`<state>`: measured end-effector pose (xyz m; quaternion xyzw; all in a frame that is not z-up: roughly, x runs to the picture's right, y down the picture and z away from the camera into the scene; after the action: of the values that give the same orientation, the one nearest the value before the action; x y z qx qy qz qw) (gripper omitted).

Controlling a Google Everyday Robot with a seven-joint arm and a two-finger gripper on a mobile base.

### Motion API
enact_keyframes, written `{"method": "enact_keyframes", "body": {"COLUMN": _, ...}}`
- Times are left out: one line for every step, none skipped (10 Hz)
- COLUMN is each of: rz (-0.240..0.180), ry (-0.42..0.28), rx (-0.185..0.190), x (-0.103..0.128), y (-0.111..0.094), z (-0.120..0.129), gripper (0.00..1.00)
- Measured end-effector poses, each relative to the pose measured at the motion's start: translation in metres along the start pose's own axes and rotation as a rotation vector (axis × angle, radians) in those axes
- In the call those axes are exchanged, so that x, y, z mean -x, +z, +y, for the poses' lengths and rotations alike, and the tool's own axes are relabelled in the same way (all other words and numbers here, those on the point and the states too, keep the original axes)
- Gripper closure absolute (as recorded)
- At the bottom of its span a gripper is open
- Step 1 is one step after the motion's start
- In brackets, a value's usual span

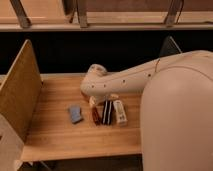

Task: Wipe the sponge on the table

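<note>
On your left stands the tan upright side panel point(22, 90). You'll find the small flat blue-grey rectangular sponge point(75, 113) on the light wooden plank worktop point(55, 136), just left of the fingers point(94, 102) and apart from them. They hang spread, empty, beneath the cream arm point(125, 80); a black-and-white striped block point(107, 112) lies right

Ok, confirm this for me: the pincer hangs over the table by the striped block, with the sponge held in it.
Not right. The sponge is not in the pincer; it lies flat on the table, apart from it. The pincer does hang over the table by the striped block, mostly hidden under the arm. The camera view shows this.
</note>
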<state>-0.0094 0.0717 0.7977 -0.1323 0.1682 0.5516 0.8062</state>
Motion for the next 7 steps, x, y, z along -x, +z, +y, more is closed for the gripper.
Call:
{"method": "enact_keyframes", "body": {"rz": 0.000, "ry": 0.000, "rx": 0.000, "x": 0.0000, "y": 0.0000, "z": 0.0000, "gripper": 0.20}}
{"method": "enact_keyframes", "body": {"rz": 0.000, "ry": 0.000, "rx": 0.000, "x": 0.0000, "y": 0.0000, "z": 0.0000, "gripper": 0.20}}
{"method": "enact_keyframes", "body": {"rz": 0.000, "ry": 0.000, "rx": 0.000, "x": 0.0000, "y": 0.0000, "z": 0.0000, "gripper": 0.20}}
{"method": "enact_keyframes", "body": {"rz": 0.000, "ry": 0.000, "rx": 0.000, "x": 0.0000, "y": 0.0000, "z": 0.0000, "gripper": 0.20}}
{"method": "enact_keyframes", "body": {"rz": 0.000, "ry": 0.000, "rx": 0.000, "x": 0.0001, "y": 0.0000, "z": 0.0001, "gripper": 0.20}}
{"method": "enact_keyframes", "body": {"rz": 0.001, "ry": 0.001, "rx": 0.001, "x": 0.0007, "y": 0.0004, "z": 0.0004, "gripper": 0.20}}
{"method": "enact_keyframes", "body": {"rz": 0.004, "ry": 0.001, "rx": 0.009, "x": 0.0036, "y": 0.0036, "z": 0.0020, "gripper": 0.20}}
